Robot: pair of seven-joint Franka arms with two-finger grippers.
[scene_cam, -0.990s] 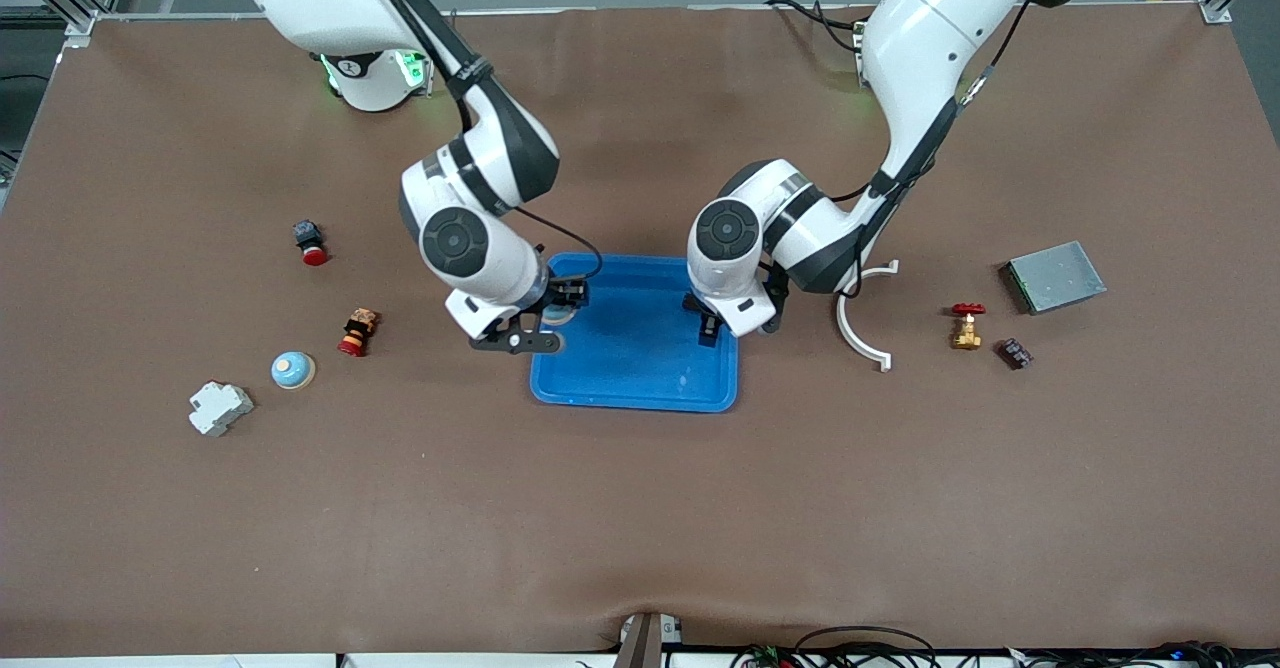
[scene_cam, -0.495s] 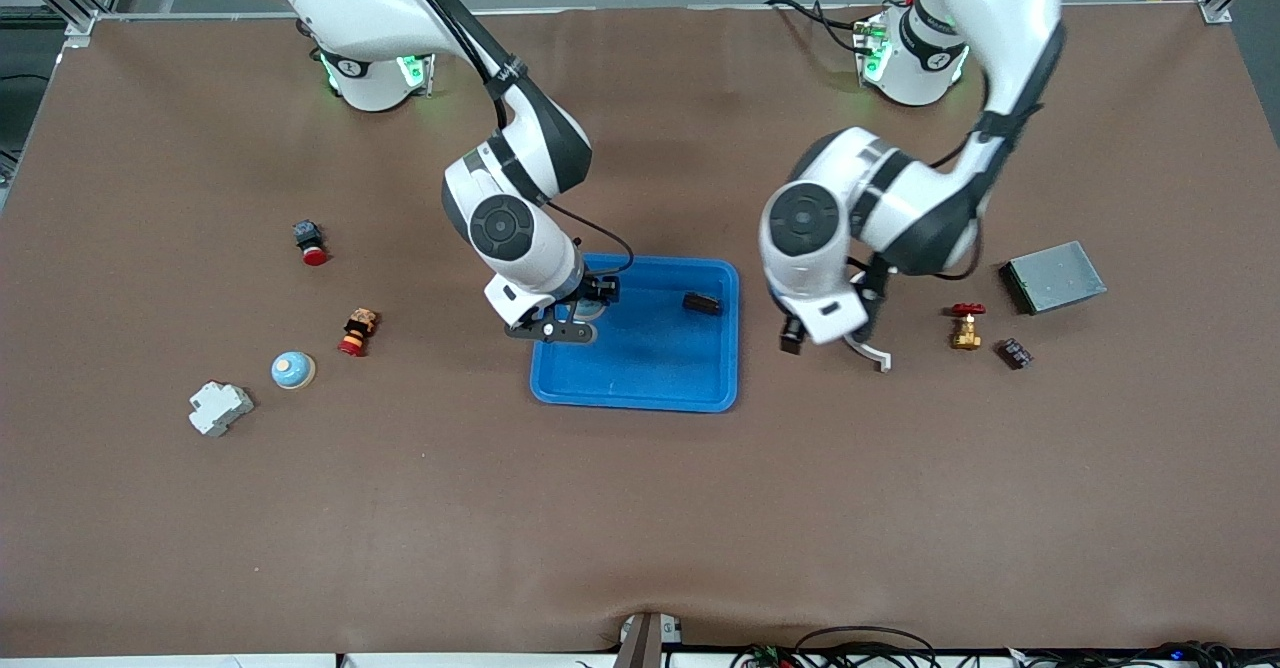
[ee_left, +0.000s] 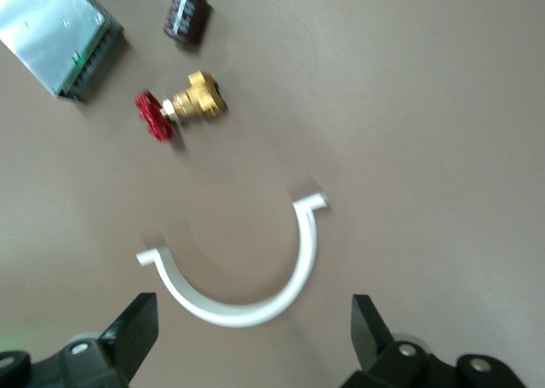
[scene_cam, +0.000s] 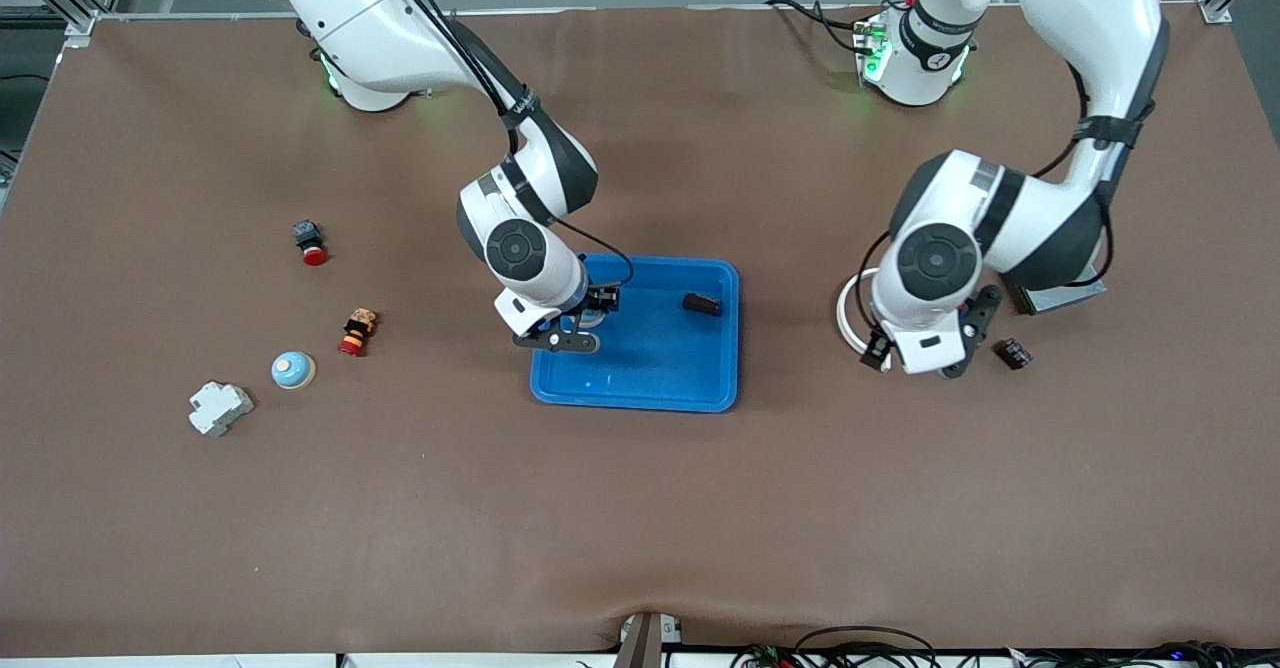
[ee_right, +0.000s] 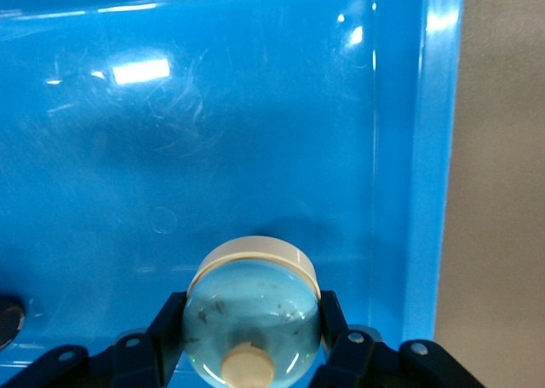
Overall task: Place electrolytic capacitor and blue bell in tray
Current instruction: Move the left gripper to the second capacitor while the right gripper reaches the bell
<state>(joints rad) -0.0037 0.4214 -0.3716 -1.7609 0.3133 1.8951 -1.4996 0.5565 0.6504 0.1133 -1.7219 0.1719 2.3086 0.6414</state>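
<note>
The blue tray (scene_cam: 650, 390) lies mid-table. A dark electrolytic capacitor (scene_cam: 701, 304) rests in it on its side, by the rim toward the left arm's end. My right gripper (scene_cam: 585, 320) is shut on a blue bell (ee_right: 252, 294) with a cream base and button, held low inside the tray (ee_right: 434, 150) close to the rim toward the right arm's end. Whether the bell touches the floor I cannot tell. My left gripper (scene_cam: 922, 348) is open and holds nothing, over a white C-shaped clamp (ee_left: 302, 260) outside the tray.
A second blue bell (scene_cam: 293, 370), a white block (scene_cam: 219, 407) and two red-tipped parts (scene_cam: 357, 332) (scene_cam: 309, 241) lie toward the right arm's end. Near the left gripper are a brass valve (ee_left: 183, 107), a dark cylinder (scene_cam: 1013, 353) and a grey box (ee_left: 60, 31).
The left arm has left the tray and swung toward its own end of the table, leaving the capacitor in the tray. The right gripper carried the bell further in over the tray.
</note>
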